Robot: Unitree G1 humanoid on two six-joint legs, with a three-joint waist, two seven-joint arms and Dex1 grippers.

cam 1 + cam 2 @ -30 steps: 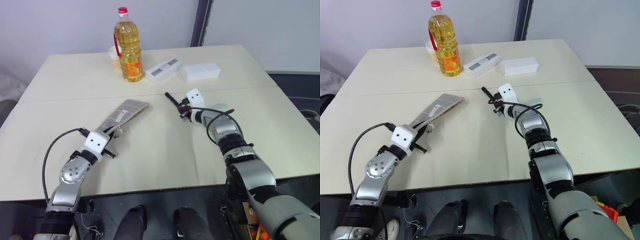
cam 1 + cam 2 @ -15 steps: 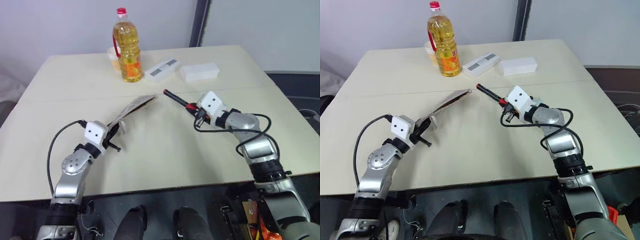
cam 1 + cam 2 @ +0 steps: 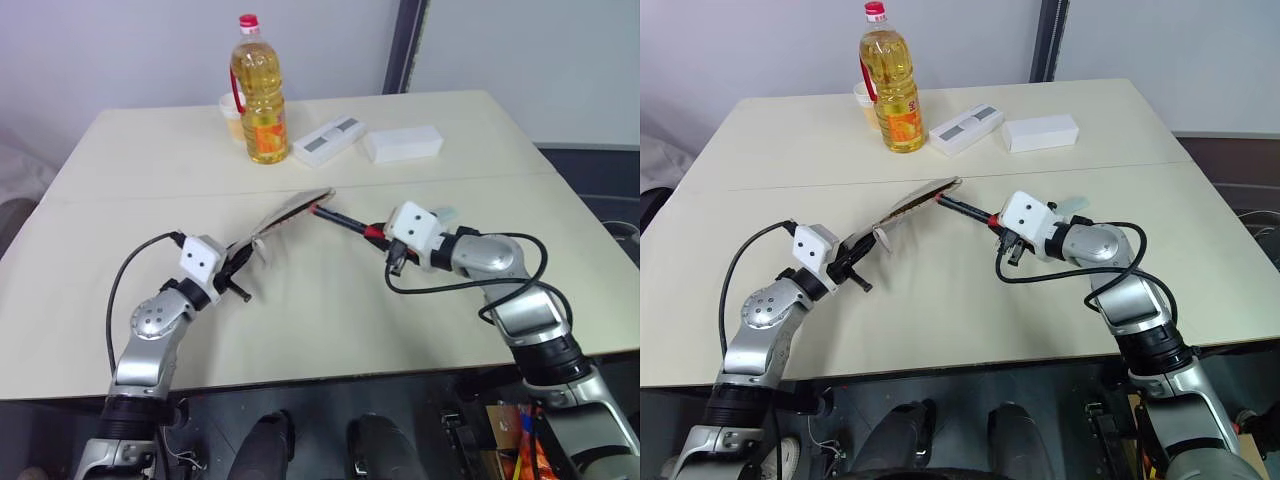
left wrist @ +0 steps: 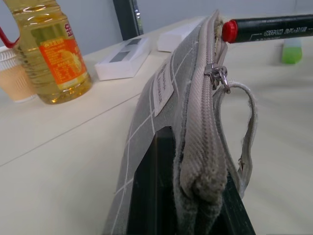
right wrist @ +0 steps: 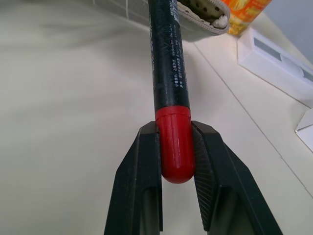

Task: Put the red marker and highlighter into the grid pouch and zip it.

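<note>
Red marker (image 5: 166, 63) pointing at grid pouch (image 4: 183, 127), right fingers (image 5: 203, 171) clamping cap, left fingers pinching pouch

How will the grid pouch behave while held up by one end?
Likely floppy: the grid pouch is soft fabric, and its free end arches where the left gripper lifts it. Probably light. Its mouth may sag shut, since the red marker sits at the opening.

A cream table (image 3: 330, 300) carries an oil bottle (image 3: 261, 95), a paper cup (image 3: 231, 115), two white boxes (image 3: 327, 139) and the highlighter (image 3: 1072, 205).
</note>
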